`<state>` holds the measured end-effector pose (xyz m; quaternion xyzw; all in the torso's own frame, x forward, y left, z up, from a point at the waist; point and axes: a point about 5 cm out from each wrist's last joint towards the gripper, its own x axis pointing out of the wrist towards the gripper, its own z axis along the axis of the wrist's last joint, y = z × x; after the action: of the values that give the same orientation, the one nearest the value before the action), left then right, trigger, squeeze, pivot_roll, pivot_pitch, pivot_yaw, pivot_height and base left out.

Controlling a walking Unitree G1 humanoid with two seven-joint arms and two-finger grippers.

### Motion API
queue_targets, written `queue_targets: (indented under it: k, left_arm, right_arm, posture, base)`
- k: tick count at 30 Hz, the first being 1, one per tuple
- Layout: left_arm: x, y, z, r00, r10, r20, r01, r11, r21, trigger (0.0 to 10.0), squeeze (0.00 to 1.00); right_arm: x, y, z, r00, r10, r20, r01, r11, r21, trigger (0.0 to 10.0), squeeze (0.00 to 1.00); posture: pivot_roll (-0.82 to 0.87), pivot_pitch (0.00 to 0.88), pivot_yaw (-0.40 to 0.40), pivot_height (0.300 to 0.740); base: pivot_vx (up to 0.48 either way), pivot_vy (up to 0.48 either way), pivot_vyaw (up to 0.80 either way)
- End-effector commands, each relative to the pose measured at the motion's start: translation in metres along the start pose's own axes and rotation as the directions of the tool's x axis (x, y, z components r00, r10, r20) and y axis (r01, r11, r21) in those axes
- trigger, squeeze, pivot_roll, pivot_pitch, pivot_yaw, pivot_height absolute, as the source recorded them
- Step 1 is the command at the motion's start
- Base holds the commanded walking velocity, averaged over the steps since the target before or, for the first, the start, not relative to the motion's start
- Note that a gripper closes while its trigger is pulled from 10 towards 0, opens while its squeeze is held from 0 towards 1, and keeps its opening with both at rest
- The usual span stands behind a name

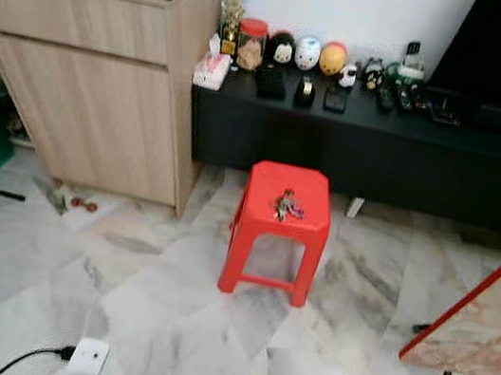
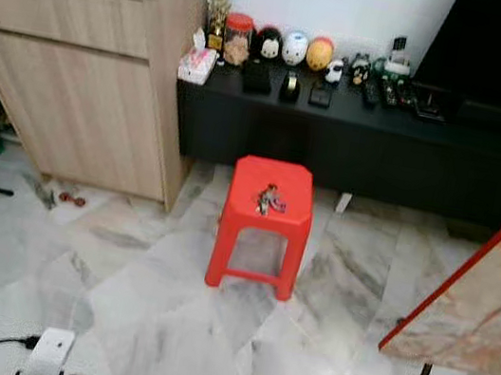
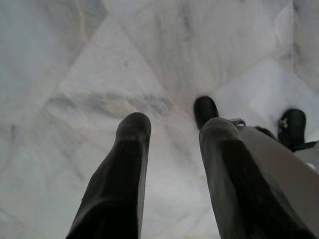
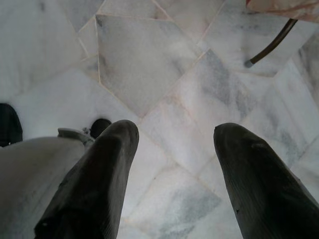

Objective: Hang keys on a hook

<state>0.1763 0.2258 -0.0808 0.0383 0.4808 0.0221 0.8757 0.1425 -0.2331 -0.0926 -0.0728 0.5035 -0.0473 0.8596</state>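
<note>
Keys, a small metal bunch with a red tag (image 1: 287, 205), are seen mid-seat on the red plastic stool (image 1: 260, 216). Left claw (image 3: 172, 132) and right claw (image 4: 174, 137) are spread, empty, floorward. Loose keys could be nudged off the seat edge by a clumsy pinch.

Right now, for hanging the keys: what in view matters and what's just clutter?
Job:
- keys, lying on the red stool
- left tool and right tool, both open, hanging over the floor
- no hook seen

Lying about:
- figurines, remotes and tissue box on the black bench
- wooden cabinet
- tilted table
</note>
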Motion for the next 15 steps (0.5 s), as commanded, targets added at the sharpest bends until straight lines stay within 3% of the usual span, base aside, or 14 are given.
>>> queue_targets:
  k: [1,4,13,15]
  left_arm:
    - [-0.001,0.000,-0.006,1.000,-0.004,-0.021,0.004,1.000,-0.009,10.0,0.00]
    - [-0.001,0.001,-0.006,1.000,-0.004,-0.020,0.004,1.000,-0.007,10.0,0.00]
    - [-0.001,0.003,-0.005,1.000,-0.007,-0.011,0.008,1.000,0.010,10.0,0.00]
    - [-0.001,0.003,-0.004,1.000,-0.010,-0.008,0.011,1.000,0.018,10.0,0.00]
  right_arm:
    - [0.000,-0.001,0.003,1.000,0.007,0.010,-0.007,1.000,0.011,10.0,0.00]
    - [0.001,-0.004,0.005,1.000,-0.007,0.012,0.006,0.999,0.050,10.0,0.00]
    - [0.003,0.002,0.016,1.000,0.020,0.017,-0.021,0.998,0.055,10.0,0.00]
    - [0.001,0.000,0.007,1.000,0.021,0.015,-0.022,0.998,0.063,10.0,0.00]
  posture:
    - [-0.12,0.000,-0.036,0.740]
    - [-0.12,0.000,-0.032,0.740]
    - [-0.12,0.000,-0.011,0.740]
    - [-0.12,0.000,-0.008,0.740]
  base:
    - [0.259,0.000,0.80]
    - [0.268,0.000,0.27]
    - [0.270,0.000,0.00]
    - [0.277,0.000,0.00]
